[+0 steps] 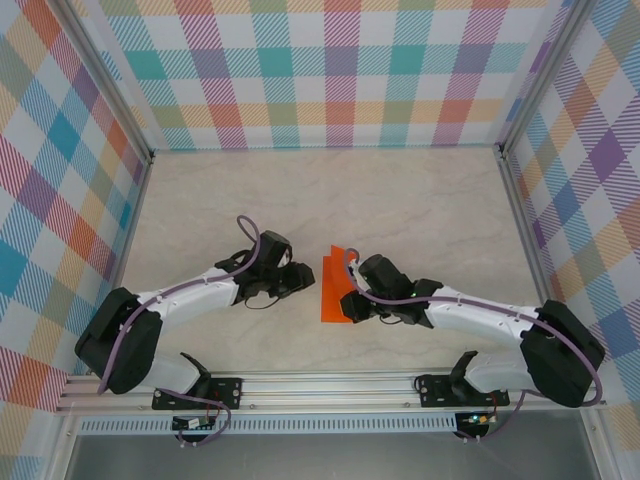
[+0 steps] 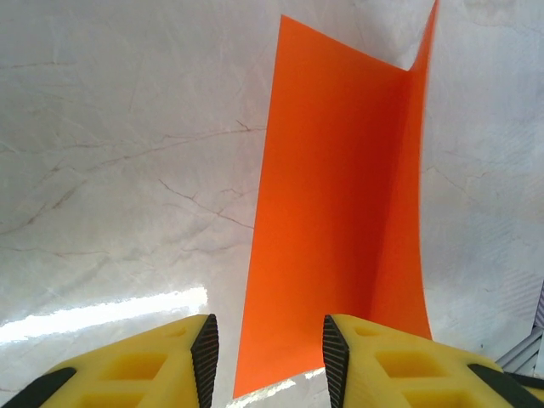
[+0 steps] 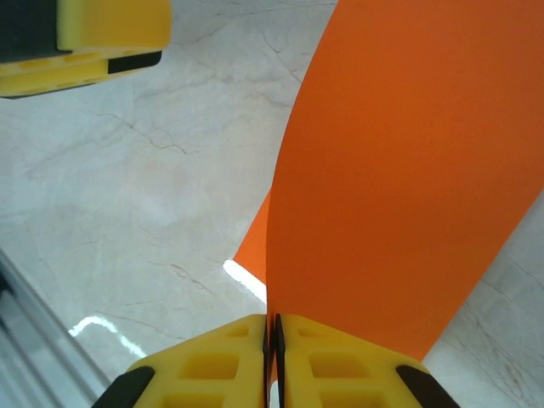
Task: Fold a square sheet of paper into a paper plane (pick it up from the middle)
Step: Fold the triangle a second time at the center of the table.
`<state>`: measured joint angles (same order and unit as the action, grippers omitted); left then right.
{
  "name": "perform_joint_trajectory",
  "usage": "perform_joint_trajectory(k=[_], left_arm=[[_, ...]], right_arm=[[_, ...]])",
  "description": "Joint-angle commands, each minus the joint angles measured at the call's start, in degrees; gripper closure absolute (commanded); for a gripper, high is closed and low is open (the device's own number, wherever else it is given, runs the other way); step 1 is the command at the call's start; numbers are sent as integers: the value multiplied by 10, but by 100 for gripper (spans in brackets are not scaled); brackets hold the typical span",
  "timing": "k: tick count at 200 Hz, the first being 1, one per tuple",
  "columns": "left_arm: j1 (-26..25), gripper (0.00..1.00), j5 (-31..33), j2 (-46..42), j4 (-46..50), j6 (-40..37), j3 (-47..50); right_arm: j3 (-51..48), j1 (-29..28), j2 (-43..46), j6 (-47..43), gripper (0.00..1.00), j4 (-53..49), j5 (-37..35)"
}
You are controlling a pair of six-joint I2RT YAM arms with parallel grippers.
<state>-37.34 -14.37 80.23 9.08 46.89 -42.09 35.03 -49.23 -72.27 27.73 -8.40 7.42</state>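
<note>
- Both of my arms reach in to the middle of the table (image 1: 420,210).
- The orange paper (image 1: 331,292) is there in the middle, between my two grippers.
- The paper is bent along a fold. Its left part lies flat on the table. Its right part stands up from the fold.
- My right gripper (image 3: 274,338) is on the right side of the paper and is squeezed tight on the part that stands up.
- Its yellow fingers (image 3: 331,361) press together, and the thin paper is pinched between them.
- From my right wrist, the paper goes up and away from those fingers like a big orange wall.
- My left gripper (image 2: 270,344) is just beside the left side of the paper.
- Its two fingers are apart, with a wide gap between them, and it is not holding anything.
- The black pads (image 2: 204,357) on the inside of those fingers face each other across the gap.
- From my left wrist, the flat part of the paper lies on the table past the gap. I cannot tell if the fingers touch it.
- The table is pale, with thin grey lines like stone.
- Walls (image 1: 330,70) with coloured squares stand on the left, the far and the right side of the table.
</note>
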Motion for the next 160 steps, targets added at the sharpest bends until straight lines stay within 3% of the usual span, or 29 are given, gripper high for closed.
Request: perform_joint_trajectory(k=[1, 66, 160], left_arm=[[-11, 61, 4, -15, 7, -9, 9], [-32, 61, 13, 9, 11, -8, -13], [-41, 62, 10, 40, 9, -13, -34]], right_arm=[[-13, 30, 7, -30, 87, 29, 104], [-5, 94, -41, -69, 86, 23, 191], [46, 121, -104, -98, 85, -30, 170]])
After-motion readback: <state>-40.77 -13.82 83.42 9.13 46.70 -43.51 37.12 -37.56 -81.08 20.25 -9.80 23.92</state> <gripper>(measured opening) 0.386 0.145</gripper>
